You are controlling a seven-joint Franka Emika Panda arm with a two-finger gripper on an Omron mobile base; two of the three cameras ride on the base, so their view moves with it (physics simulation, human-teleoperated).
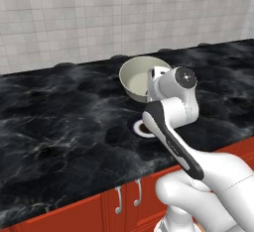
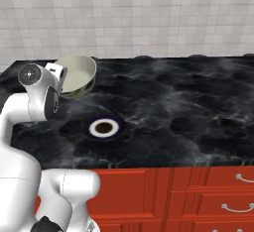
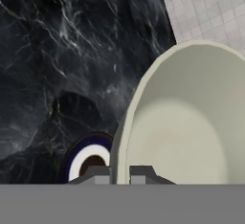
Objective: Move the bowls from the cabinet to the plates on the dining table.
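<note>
A plain cream-beige bowl hangs tilted above the dining table, its rim pinched by my gripper, which is shut on it. In the base views the hand meets the bowl's near rim. Below and slightly nearer lies one of the plates, white with a dark rim and a dark brown centre. The bowl floats clear of the plate, not touching it. The cabinet is in view.
A pale tiled wall backs the black marble slab. Red door and drawer fronts with silver handles run along its near edge. My white arm rises in front of the plate.
</note>
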